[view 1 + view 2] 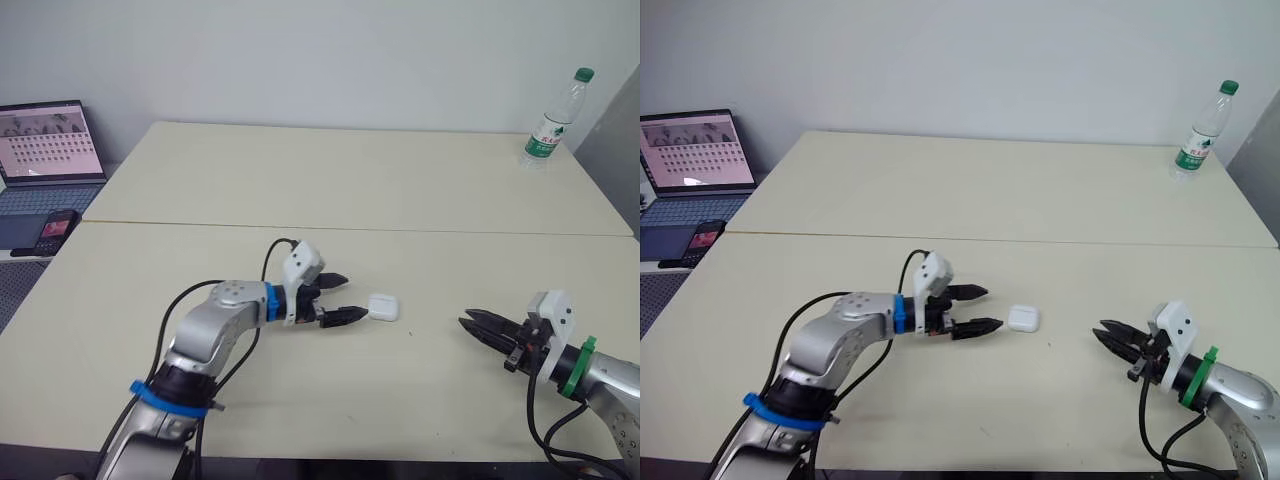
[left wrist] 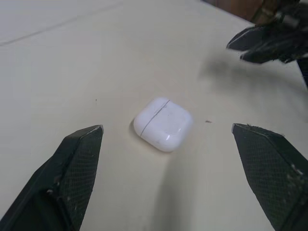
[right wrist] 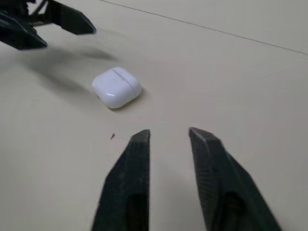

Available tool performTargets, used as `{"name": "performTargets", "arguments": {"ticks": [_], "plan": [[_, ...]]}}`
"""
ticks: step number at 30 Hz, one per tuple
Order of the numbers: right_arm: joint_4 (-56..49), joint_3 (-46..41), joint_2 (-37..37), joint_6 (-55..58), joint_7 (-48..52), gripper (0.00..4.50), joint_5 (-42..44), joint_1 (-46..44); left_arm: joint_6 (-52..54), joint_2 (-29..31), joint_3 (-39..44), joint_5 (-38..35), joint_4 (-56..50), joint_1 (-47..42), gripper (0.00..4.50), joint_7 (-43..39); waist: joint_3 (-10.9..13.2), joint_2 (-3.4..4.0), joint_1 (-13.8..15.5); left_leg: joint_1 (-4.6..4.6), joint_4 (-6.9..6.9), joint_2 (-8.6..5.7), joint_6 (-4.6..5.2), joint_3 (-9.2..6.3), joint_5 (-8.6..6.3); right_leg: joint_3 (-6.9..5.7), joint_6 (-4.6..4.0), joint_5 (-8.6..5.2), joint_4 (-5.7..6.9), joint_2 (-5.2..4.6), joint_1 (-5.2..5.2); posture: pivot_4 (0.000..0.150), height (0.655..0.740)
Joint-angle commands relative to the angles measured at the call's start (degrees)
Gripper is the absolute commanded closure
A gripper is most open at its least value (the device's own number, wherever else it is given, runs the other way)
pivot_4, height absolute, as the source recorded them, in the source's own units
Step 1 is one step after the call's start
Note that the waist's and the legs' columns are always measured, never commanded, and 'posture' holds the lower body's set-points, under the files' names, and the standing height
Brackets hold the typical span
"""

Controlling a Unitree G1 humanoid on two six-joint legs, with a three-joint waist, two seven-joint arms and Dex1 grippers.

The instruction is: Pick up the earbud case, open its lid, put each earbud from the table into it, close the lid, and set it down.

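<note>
Earbud case (image 1: 384, 306): small, white and rounded, lying flat on the near tabletop. Its lid is closed, and the lid seam shows as a thin line in both wrist views.
Case position: between the two grippers, much closer to the left one, with nothing touching it.
Left gripper (image 1: 352, 297): low over the table and pointing at the case. Its two black fingers are spread wide and hold nothing. The case sits just beyond the fingertips, in line with the gap between them.
Right gripper (image 1: 468, 322): low over the table, well apart from the case and pointing toward it. Its fingers are a narrow gap apart and hold nothing.
Table (image 1: 330, 180): two pale cream tops joined at a seam running across behind the case.
Water bottle (image 1: 556, 118): clear with a green cap, upright at the far right corner.
Laptop (image 1: 48, 150): open with its screen lit, off the table's left edge.
Phone (image 1: 55, 228): in front of the laptop, its display lit.
</note>
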Motion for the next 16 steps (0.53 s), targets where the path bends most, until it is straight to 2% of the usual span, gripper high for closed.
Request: {"name": "performTargets", "arguments": {"ticks": [1,5,6,10,16], "plan": [[4.3,-1.0,-2.1,-6.6,3.9,1.69,-3.1,0.9,-3.0,1.7,5.4,-0.8,-3.8,3.9,0.0,2.0,0.0,0.0,0.0,0.03,0.01,0.0,0.0,0.02,0.0,0.02,0.12,-0.07,0.0,0.0,0.02,0.15,0.7362],[8.1,-0.8,-2.6,-10.6,6.1,0.25,-4.3,1.5,-11.5,5.2,6.2,3.2,-5.1,12.9,0.0,1.3,0.0,0.02,-0.1,0.13,-0.01,0.08,0.01,0.08,0.0,0.09,0.07,-0.05,0.02,0.03,0.05,0.15,0.7362],[8.6,-0.8,-2.7,-11.2,6.4,0.02,-4.8,2.1,-13.7,5.7,6.2,4.2,-5.3,15.5,0.0,1.3,0.0,0.02,-0.1,0.14,-0.02,0.09,0.01,0.08,0.0,0.09,0.01,-0.03,0.02,0.02,0.05,0.15,0.7362],[9.7,-0.9,-2.5,-13.3,6.7,0.02,-5.8,3.6,-20.5,5.4,6.5,7.0,-5.0,20.9,0.0,2.9,0.0,0.01,0.0,0.12,-0.02,0.08,0.0,0.08,0.0,0.06,-0.11,0.03,0.0,-0.23,0.04,0.15,0.7362],[11.0,-0.3,-2.8,-15.8,7.2,0.02,-7.4,4.0,-24.3,3.5,5.9,7.5,-3.4,21.2,0.0,4.3,0.0,-0.01,0.3,0.17,0.04,0.04,0.01,0.17,0.01,0.11,0.21,-0.03,0.0,-0.31,0.09,0.15,0.7362]]}}
